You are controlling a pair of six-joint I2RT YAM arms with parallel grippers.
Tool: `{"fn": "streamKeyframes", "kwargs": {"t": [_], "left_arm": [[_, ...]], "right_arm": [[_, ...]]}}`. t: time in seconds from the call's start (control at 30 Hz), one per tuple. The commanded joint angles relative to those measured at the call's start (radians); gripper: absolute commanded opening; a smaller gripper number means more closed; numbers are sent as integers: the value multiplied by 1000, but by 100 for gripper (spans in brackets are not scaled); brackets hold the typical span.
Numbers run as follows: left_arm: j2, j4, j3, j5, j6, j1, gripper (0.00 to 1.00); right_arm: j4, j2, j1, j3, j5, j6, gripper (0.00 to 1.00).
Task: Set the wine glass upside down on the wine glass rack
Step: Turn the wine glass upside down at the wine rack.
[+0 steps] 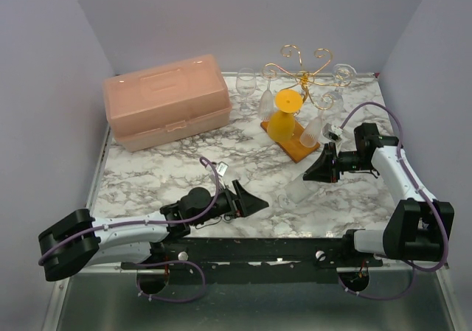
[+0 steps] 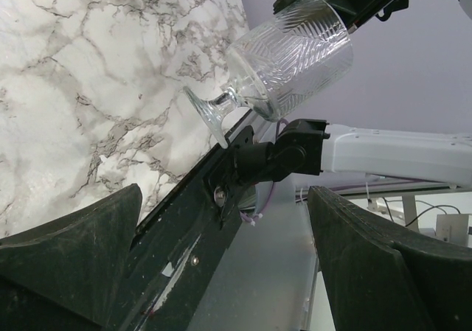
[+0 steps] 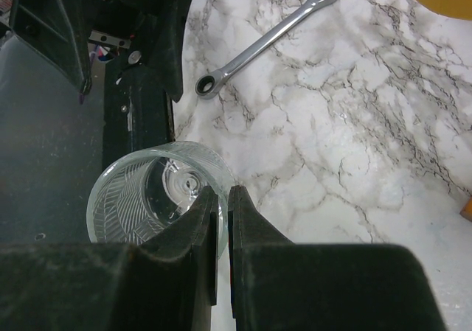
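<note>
Currently, the right gripper [image 3: 223, 198] pinches the wine glass [image 3: 125, 198] by its rim, near the wine glass rack [image 1: 302, 69], inversion and hanging not yet done; the left gripper [image 1: 249, 200] stands wide, empty.

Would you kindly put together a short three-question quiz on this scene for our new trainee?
1. True or false: the right hand is shut on the rim of the clear wine glass.
2. Which tool lies on the marble table in the right wrist view? A) a spoon B) a wrench C) a screwdriver
3. Fill in: the left hand is ____ and holds nothing.
Key: 1 true; 2 B; 3 open.
</note>
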Motion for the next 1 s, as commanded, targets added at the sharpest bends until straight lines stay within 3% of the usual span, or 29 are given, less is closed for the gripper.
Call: {"fn": "streamKeyframes", "kwargs": {"t": [0.0, 0.97], "left_arm": [[46, 99, -11, -11, -16, -9, 97], [107, 38, 61, 24, -9, -11, 97]], "right_arm": [[-19, -18, 7, -11, -91, 1, 0], [-22, -10, 8, -9, -129, -2, 0]]}}
